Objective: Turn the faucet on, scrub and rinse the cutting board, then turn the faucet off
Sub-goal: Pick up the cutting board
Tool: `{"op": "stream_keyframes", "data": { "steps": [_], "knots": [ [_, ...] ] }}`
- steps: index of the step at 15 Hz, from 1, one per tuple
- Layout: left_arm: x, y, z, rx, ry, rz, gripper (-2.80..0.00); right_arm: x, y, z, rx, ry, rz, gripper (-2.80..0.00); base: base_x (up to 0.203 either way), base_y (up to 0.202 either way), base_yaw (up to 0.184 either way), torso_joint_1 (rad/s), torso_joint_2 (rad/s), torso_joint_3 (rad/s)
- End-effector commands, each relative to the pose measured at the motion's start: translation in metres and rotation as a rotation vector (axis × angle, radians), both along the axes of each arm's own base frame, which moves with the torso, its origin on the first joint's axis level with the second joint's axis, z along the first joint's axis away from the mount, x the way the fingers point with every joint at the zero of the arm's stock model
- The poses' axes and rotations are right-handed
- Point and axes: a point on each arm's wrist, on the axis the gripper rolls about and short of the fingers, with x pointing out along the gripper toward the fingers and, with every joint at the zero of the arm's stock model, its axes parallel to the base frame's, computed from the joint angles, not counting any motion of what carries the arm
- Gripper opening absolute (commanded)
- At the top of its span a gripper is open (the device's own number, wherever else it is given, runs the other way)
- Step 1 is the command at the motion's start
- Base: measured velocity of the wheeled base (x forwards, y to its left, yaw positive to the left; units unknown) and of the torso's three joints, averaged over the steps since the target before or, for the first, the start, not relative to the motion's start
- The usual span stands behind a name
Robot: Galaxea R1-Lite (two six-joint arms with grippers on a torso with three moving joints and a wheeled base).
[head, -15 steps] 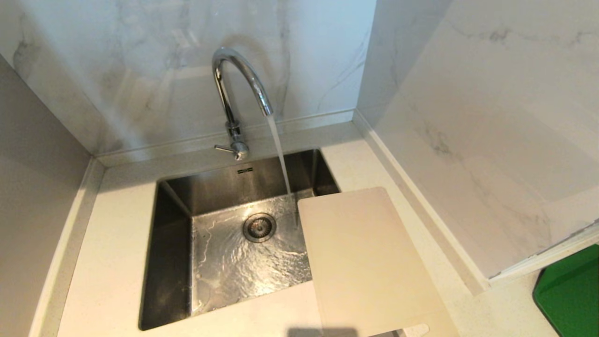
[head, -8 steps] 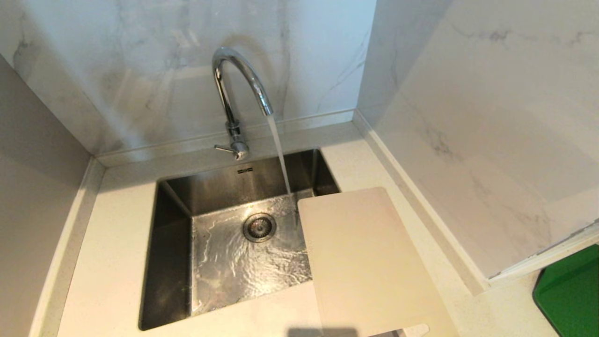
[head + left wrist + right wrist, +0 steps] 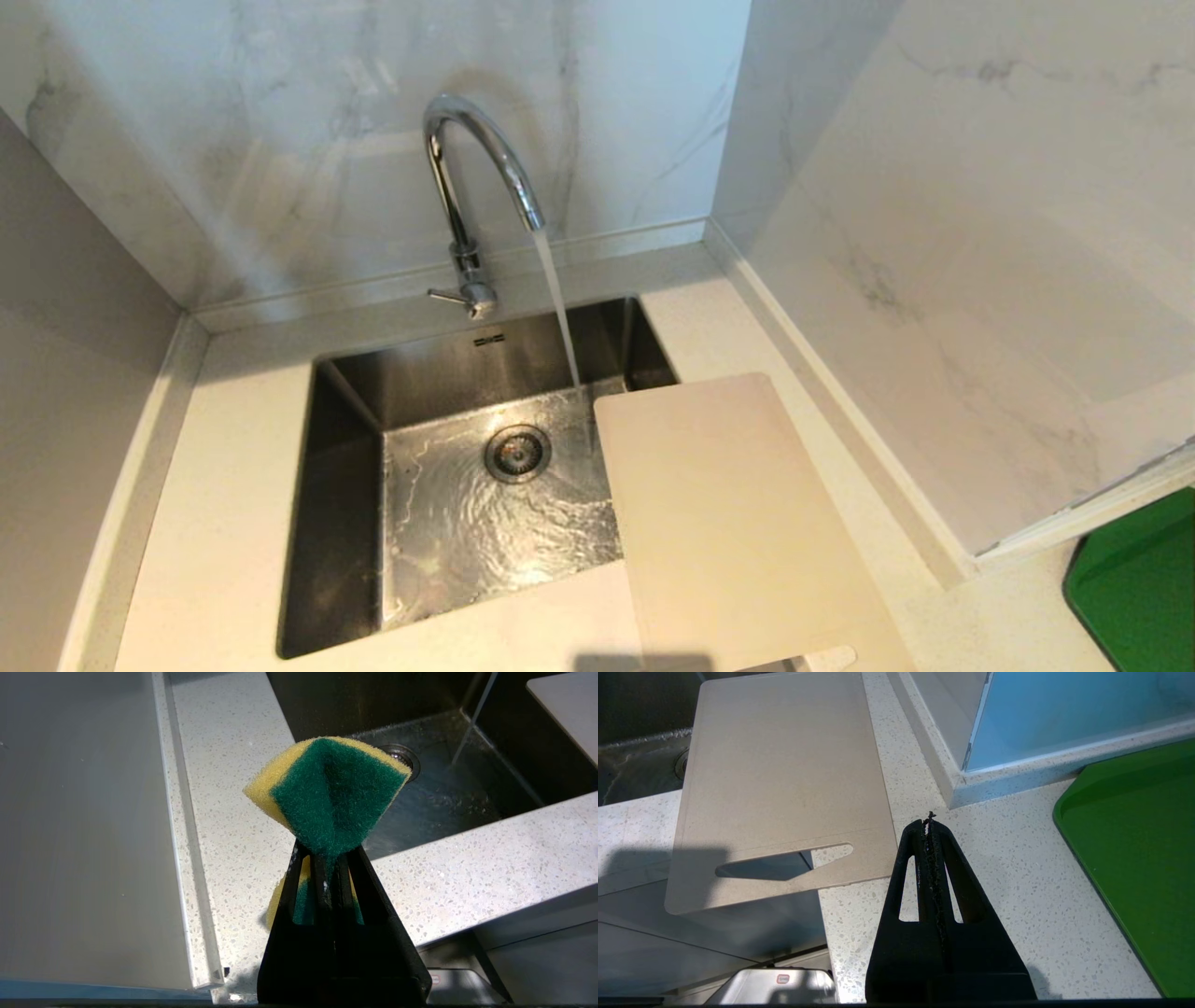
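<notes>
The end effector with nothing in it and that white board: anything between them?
No: in the right wrist view, only bare speckled counter separates the right end effector from the cutting board.

White marble-veined walls [image 3: 308,159] meet in a corner behind the steel sink [image 3: 345,523]. A speckled pale stone table [image 3: 224,523] surrounds the sink. Right of the sink a marbled wall panel [image 3: 980,280] juts forward; a green slab [image 3: 1139,579] lies beyond it.

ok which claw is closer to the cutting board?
Right. The right claw, shut and empty, hovers beside the cutting board near its slot end. The left claw, holding the sponge, is across the sink.
</notes>
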Motion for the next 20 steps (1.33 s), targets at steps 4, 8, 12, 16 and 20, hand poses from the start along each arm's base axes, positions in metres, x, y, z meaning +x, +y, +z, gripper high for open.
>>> {"op": "stream_keyframes", "data": {
  "steps": [4,8,12,16,20],
  "knots": [
    [0.0000,0.0000,-0.0003,-0.002,-0.001,0.002,-2.80,0.0001,0.0000,0.0000,0.000,0.001,0.000,-2.80,0.000,0.000,0.000,0.000,0.00,0.000],
    [0.0000,0.0000,-0.0002,0.001,-0.002,0.001,-2.80,0.0000,0.0000,0.0000,0.000,0.000,0.002,-2.80,0.000,0.000,0.000,0.000,0.00,0.000],
    [0.0000,0.0000,-0.0002,0.002,-0.002,0.001,-2.80,0.0000,0.0000,0.0000,-0.002,-0.001,0.000,-2.80,0.000,0.000,0.000,0.000,0.00,0.000],
    [0.0000,0.0000,-0.0002,0.002,-0.002,0.001,-2.80,0.0000,0.0000,0.0001,-0.004,-0.001,0.000,-2.80,0.000,0.000,0.000,0.000,0.00,0.000],
    [0.0000,0.0000,-0.0002,0.001,-0.002,0.001,-2.80,0.0000,0.0000,0.0001,-0.005,-0.001,0.000,-2.80,0.000,0.000,0.000,0.000,0.00,0.000]
  ]
}}
